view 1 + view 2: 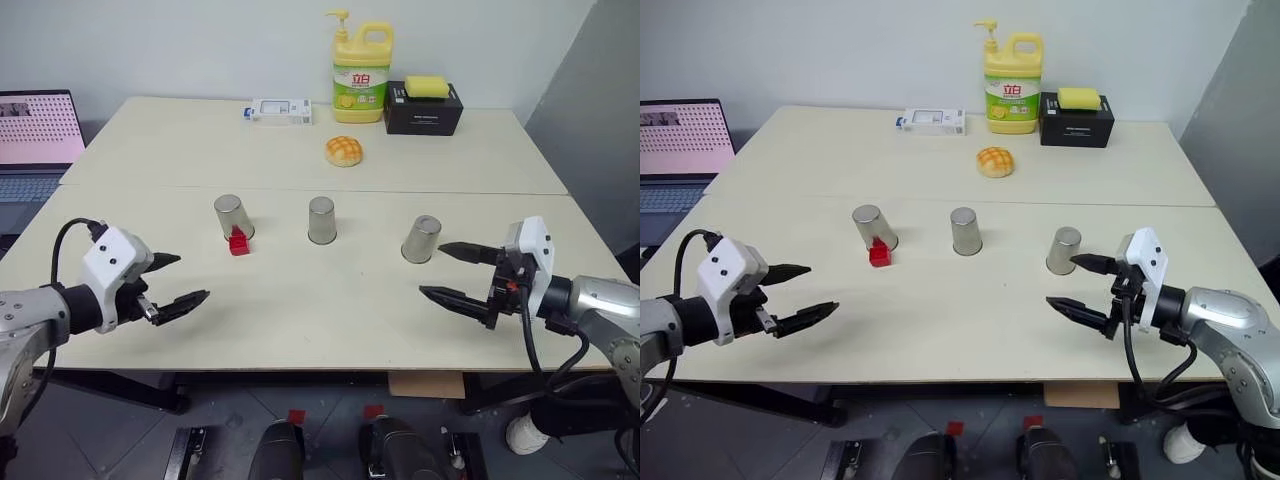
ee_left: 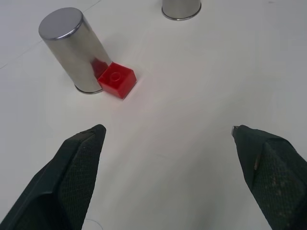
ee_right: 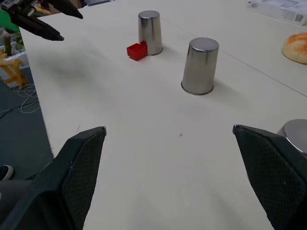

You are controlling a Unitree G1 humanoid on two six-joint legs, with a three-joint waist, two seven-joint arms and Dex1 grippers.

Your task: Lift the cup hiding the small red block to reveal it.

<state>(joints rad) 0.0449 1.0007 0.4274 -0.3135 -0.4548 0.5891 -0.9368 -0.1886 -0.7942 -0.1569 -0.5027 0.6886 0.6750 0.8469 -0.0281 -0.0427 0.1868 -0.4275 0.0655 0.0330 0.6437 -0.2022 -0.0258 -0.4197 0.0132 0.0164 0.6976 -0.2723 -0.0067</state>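
Observation:
Three silver metal cups stand upside down in a row across the table (image 1: 300, 300): a left cup (image 1: 233, 216), a middle one (image 1: 321, 220) and a right one (image 1: 421, 239). The small red block (image 1: 238, 242) lies in the open, touching the foot of the left cup (image 2: 72, 48); the left wrist view shows the block (image 2: 117, 80) close up. My left gripper (image 1: 192, 276) hovers open and empty, in front and to the left of that cup. My right gripper (image 1: 431, 268) is open and empty too, just in front of the right cup.
At the back of the table stand a yellow soap bottle (image 1: 361, 72), a black box (image 1: 424, 108) with a yellow sponge (image 1: 427, 86) on it, and a white box (image 1: 281, 110). A round bun (image 1: 343, 151) lies behind the middle cup. A laptop (image 1: 35, 135) sits far left.

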